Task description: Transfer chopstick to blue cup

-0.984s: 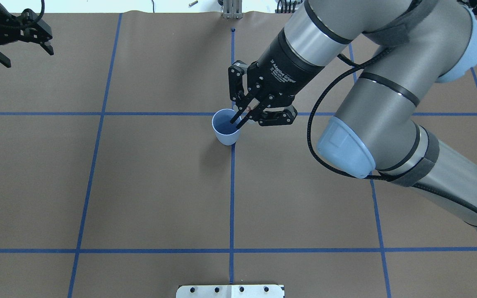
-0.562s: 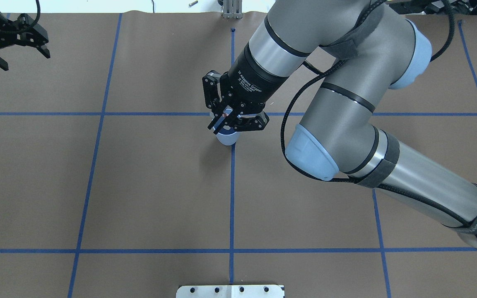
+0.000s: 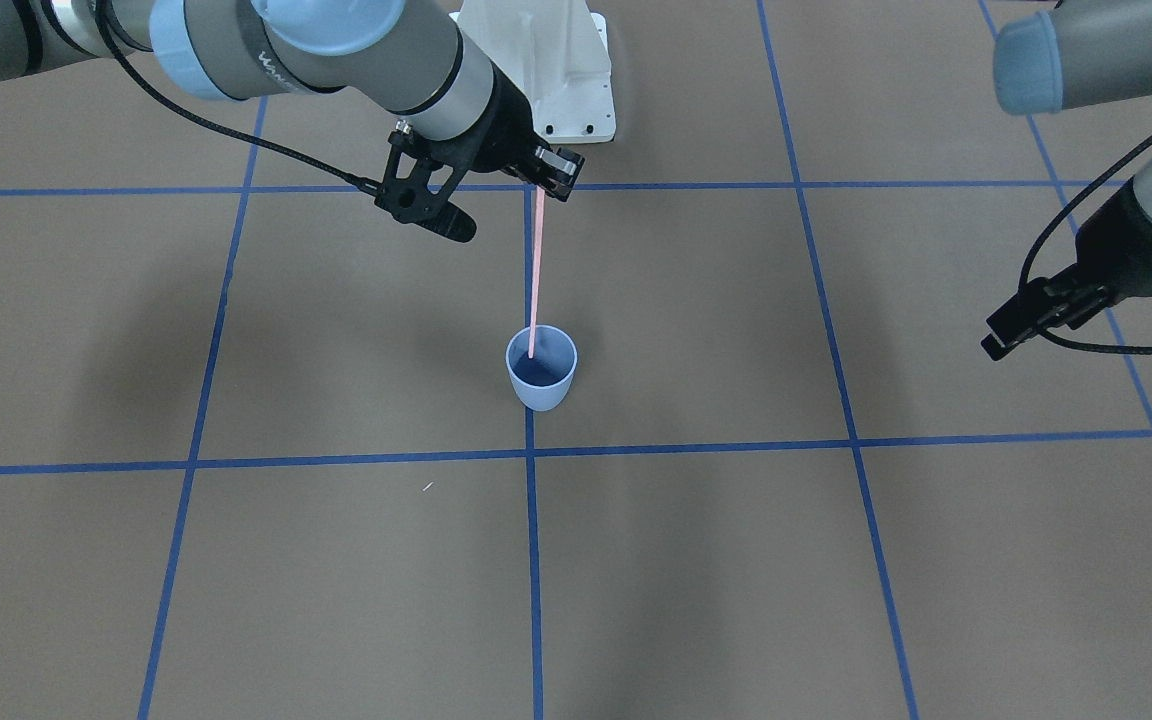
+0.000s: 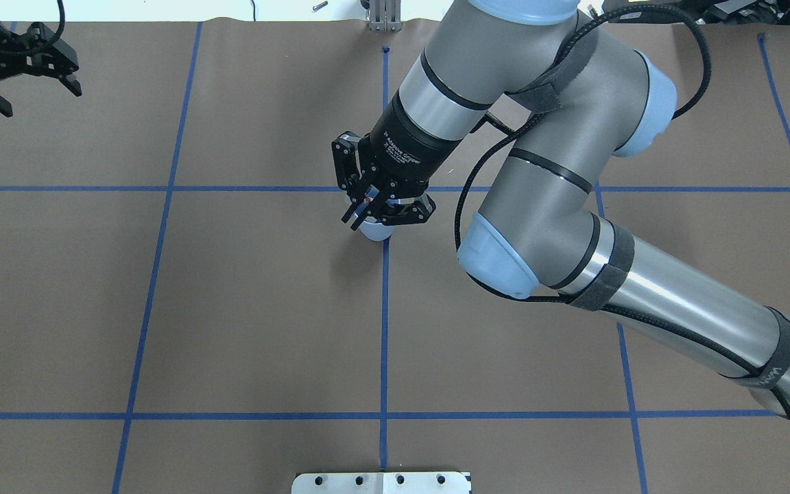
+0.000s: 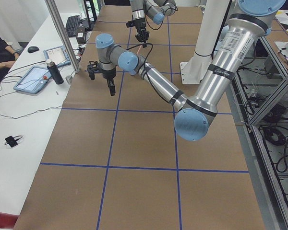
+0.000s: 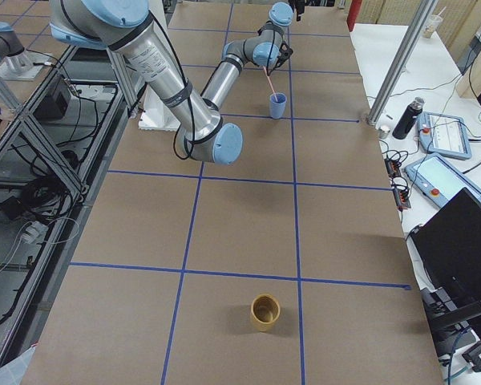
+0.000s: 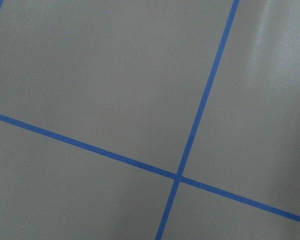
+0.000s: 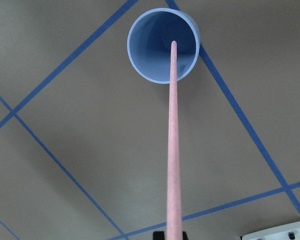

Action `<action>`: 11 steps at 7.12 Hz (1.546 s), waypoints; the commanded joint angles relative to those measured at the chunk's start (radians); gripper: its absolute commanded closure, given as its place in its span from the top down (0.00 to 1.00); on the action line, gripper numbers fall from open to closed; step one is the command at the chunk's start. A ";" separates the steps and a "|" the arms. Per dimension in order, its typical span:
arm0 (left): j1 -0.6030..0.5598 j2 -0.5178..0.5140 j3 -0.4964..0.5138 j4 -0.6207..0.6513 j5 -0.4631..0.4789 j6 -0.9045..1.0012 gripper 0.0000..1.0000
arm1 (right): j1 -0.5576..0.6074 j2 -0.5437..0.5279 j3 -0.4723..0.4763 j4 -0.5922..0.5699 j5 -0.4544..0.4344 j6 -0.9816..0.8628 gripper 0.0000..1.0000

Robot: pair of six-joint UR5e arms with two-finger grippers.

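Pink, thin and straight, the chopstick [image 3: 535, 280] hangs almost upright from the right gripper [image 3: 544, 178], its 2 fingers pinched on the top end. Directly below, the tip dips inside the blue cup [image 3: 542, 395], smooth, tapered plastic. The right arm [image 4: 546, 171] bends over, wrist pointing down. Well aside, the left gripper [image 4: 42, 99] hovers, fingers spread, empty.

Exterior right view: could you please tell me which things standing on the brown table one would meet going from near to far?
Tan cup → blue cup. The chopstick and the right gripper holding it sit above the blue cup, overlapping it, so I leave them out.
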 commanded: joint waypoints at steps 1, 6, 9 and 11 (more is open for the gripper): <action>-0.006 0.000 0.000 0.000 -0.001 0.000 0.98 | -0.008 0.001 -0.061 0.077 -0.001 0.000 0.00; -0.007 0.000 0.014 0.000 0.000 0.000 0.98 | -0.018 -0.006 -0.118 0.144 -0.068 -0.005 1.00; -0.013 0.008 -0.013 -0.004 -0.001 -0.002 0.98 | 0.072 -0.023 -0.106 0.121 -0.116 -0.168 1.00; -0.030 0.029 -0.011 -0.051 0.002 0.007 0.98 | 0.203 -0.127 -0.081 0.121 -0.119 -0.410 1.00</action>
